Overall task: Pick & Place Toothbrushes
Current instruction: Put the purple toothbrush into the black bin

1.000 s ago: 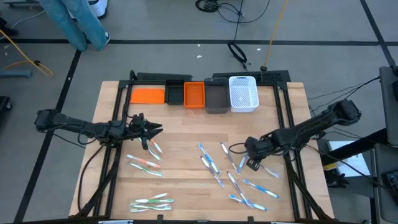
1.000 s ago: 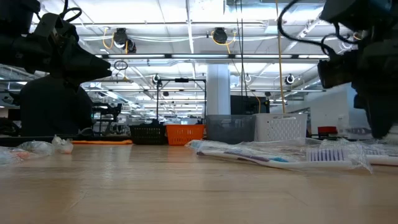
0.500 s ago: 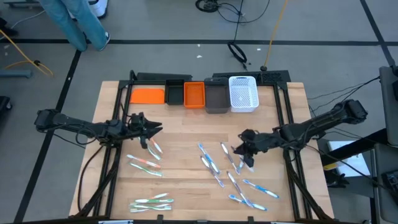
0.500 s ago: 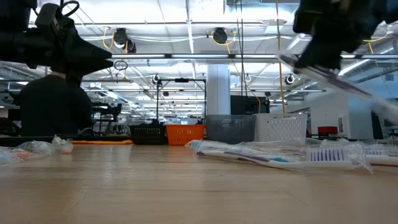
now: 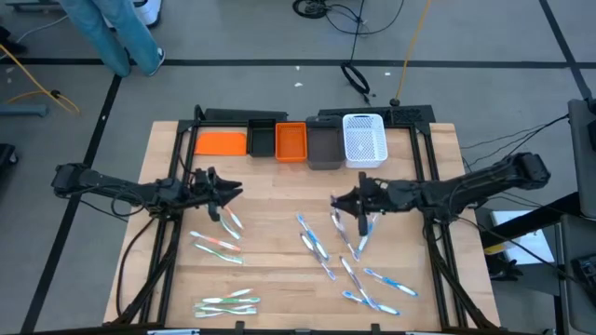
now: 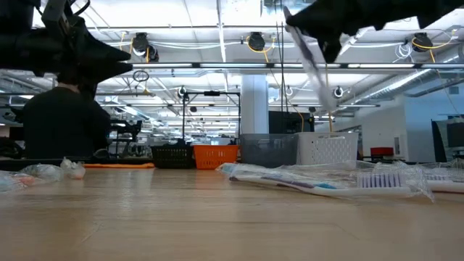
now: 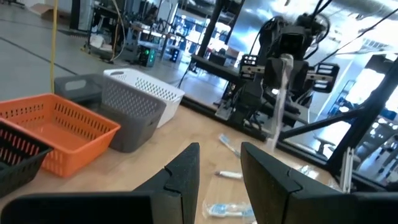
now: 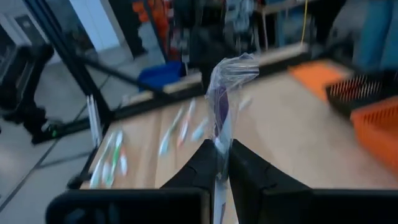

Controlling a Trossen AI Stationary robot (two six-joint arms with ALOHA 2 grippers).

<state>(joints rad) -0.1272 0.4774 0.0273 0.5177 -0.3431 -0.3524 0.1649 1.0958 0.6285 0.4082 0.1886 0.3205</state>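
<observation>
The right tool [image 5: 358,202], clamped on a wrapped toothbrush [image 8: 222,106] hanging from it, is lifted off the tabletop [image 5: 270,233] just in front of the white basket [image 5: 364,140], while the left tool [image 5: 226,193], fingers apart, waits well away toward the orange tray [image 5: 220,142].

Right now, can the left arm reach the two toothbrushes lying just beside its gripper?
Probably yes: the left gripper hangs open beside those toothbrushes, nothing lies between, and it holds nothing.
</observation>
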